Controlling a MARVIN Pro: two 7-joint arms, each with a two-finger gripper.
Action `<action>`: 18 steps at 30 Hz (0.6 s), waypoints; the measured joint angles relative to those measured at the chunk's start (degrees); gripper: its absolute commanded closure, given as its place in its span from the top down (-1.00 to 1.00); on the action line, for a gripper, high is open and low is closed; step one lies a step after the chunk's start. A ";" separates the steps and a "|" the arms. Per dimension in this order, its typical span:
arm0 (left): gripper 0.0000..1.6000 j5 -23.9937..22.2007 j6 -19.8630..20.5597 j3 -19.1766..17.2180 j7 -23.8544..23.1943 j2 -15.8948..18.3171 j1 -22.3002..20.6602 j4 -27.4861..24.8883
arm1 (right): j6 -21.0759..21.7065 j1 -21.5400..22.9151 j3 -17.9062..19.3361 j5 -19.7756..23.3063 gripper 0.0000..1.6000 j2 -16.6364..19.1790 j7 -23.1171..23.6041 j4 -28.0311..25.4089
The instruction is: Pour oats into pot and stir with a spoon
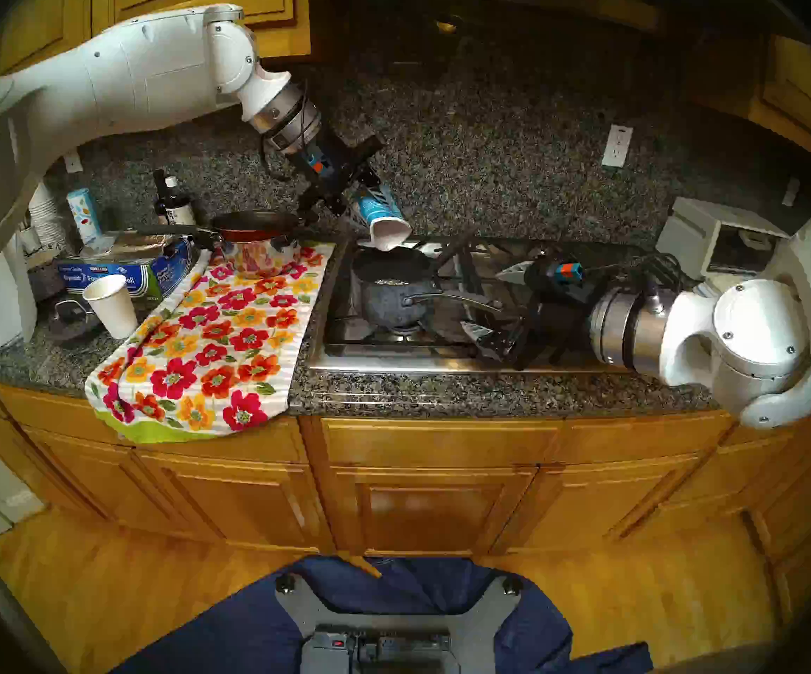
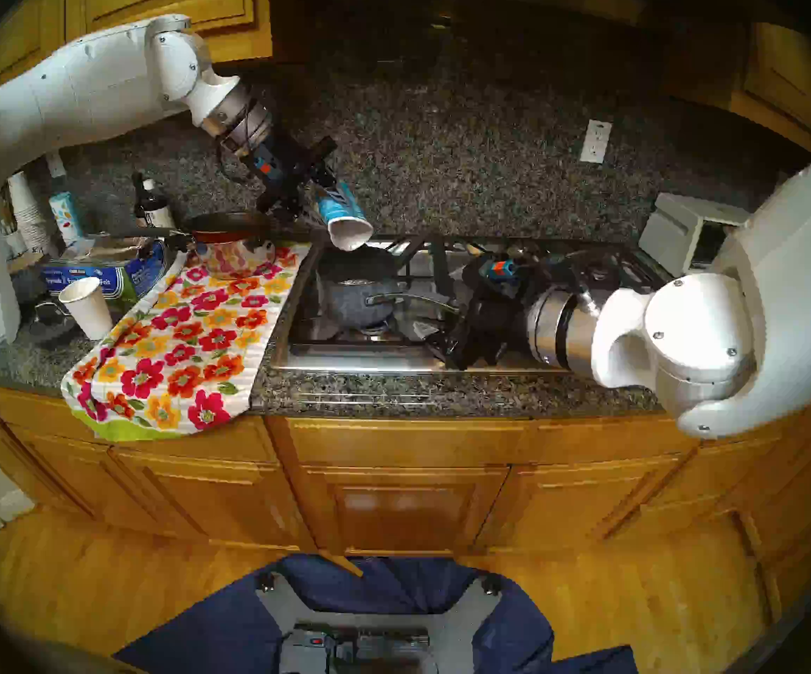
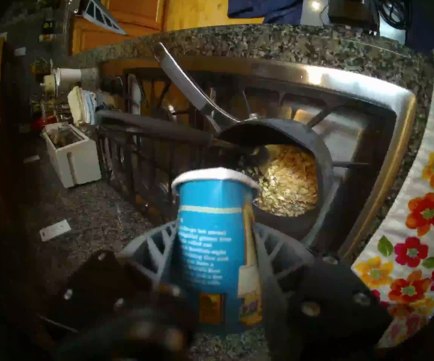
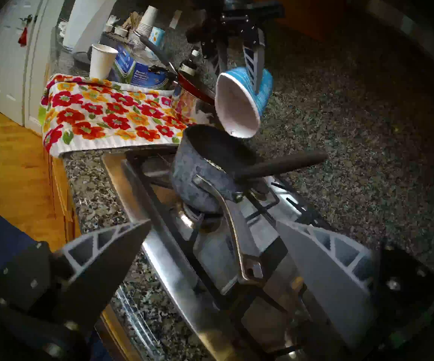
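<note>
**Pour nearly done: empty the cup fully, then go to the spoon**

Right pincer nearest, fingers apart, holding nothing, just beside the end of the pot's curved handle; judged well placed to steady it. Pot sits on the stove burner, oats heaped inside. Spoon rests across the pot rim, bowl in the pot. Above the far rim, left pincer is clamped on the blue oat cup, mouth tipped down; inside looks white, probably empty. Advice: keep the lip over the pot, tilt a little more for stragglers, avoid knocking the spoon, then set the cup on the surface.
</note>
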 measured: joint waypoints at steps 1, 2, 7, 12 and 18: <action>-0.40 -0.37 0.00 -0.07 0.02 0.05 -0.03 0.00 | 0.00 0.00 0.00 0.00 1.00 0.00 0.00 0.00; -0.40 -1.04 0.00 -0.21 0.05 0.17 -0.07 0.04 | 0.00 0.00 0.00 0.00 1.00 0.00 0.00 0.01; -0.40 -3.30 0.00 -0.67 0.10 0.81 -0.12 0.42 | 0.00 0.01 0.01 0.00 1.00 0.00 0.00 0.01; -0.40 -6.42 0.00 -1.31 0.14 1.83 -0.09 1.04 | 0.00 0.02 0.01 0.00 1.00 0.00 0.00 0.02; -0.39 -10.87 0.00 -2.24 0.17 3.15 0.36 1.59 | 0.00 0.03 0.01 0.00 1.00 0.00 0.00 0.03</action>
